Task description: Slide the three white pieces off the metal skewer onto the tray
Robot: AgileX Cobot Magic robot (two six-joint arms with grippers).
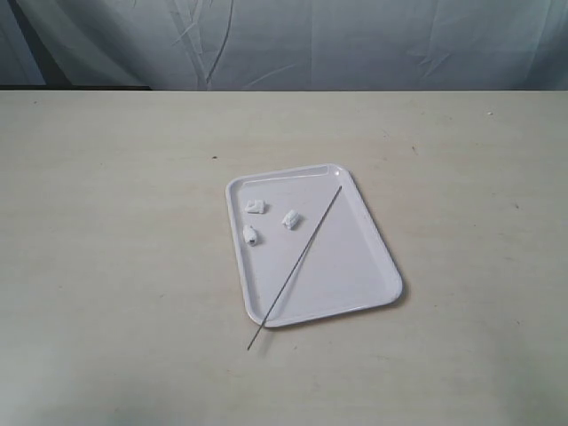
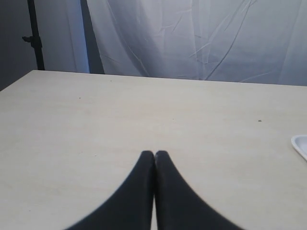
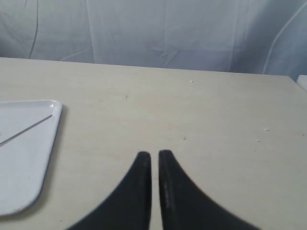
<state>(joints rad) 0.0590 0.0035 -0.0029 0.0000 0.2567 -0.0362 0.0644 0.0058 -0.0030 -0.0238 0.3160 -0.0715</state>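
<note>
- L gripper: your left wrist cam shows the two black fingers pressed together at the tips, w/ nothing between them. It hangs over bare table, and only a corner of the tray shows at the frame edge.
- R gripper: fingers are almost together, w/ just a thin slit left at the tips and nothing in it. It's over bare table too, w/ the tray beside it.
- You won't find either gripper in the exterior view.
- Tray: white, rounded corners, low rim. It sits flat near the middle of the table, turned a bit askew.
- Skewer: lies diagonally across the tray, from the far right corner to the near left edge. Its near end pokes out past the rim over the table. The rod is bare; nothing is threaded on it.
- All 3 white pieces are off the rod and lie on the tray floor, in the far left part, left of the skewer: far piece, right piece, near piece. They sit near each other but apart, and none touches the skewer.
- Behind the table hangs a creased pale cloth.
</note>
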